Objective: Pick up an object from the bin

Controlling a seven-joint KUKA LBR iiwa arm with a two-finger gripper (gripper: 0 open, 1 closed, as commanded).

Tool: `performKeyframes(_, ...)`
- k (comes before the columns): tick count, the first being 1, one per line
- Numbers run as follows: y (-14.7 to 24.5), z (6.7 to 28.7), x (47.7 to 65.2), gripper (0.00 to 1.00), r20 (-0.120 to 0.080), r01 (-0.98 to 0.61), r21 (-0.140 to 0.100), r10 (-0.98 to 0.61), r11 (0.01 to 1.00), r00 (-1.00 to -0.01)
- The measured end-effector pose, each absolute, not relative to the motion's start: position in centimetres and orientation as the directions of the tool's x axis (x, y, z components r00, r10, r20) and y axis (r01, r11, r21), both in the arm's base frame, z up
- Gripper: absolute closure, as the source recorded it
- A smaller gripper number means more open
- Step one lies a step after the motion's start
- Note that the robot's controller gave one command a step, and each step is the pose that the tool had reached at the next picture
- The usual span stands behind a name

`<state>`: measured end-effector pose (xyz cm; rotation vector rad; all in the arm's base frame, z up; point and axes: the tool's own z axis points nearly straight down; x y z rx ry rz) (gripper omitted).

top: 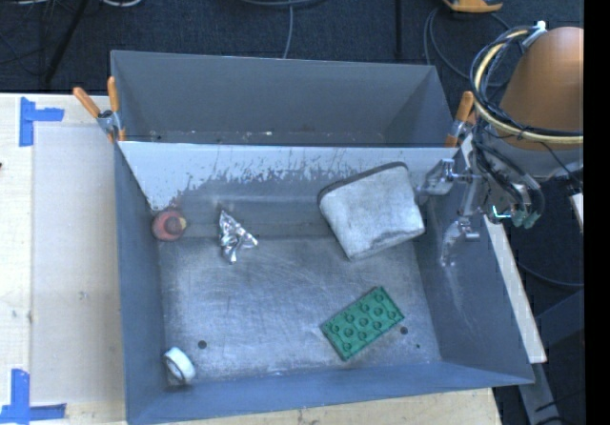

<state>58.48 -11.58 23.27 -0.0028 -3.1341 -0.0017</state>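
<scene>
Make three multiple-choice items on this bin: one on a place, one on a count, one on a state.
1. The gripper hangs:
A) by the right wall of the bin, beside the grey block
B) over the middle
C) at the left wall

2. Loose things inside:
A) three
B) five
C) eight

3. The green studded plate lies:
A) flat, studs up
B) on edge
C) under the block

Answers:
1 A: it is at the right wall, next to the block.
2 B: block, plate, foil scrap, reddish disc, white ring.
3 A: its studs show from above.
</scene>
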Motion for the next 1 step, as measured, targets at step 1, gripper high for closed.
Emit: performKeyframes(1,-8.09,8.54,48.08,0.00,0.011,-0.129,0.004,-0.129,0.992,-0.992)
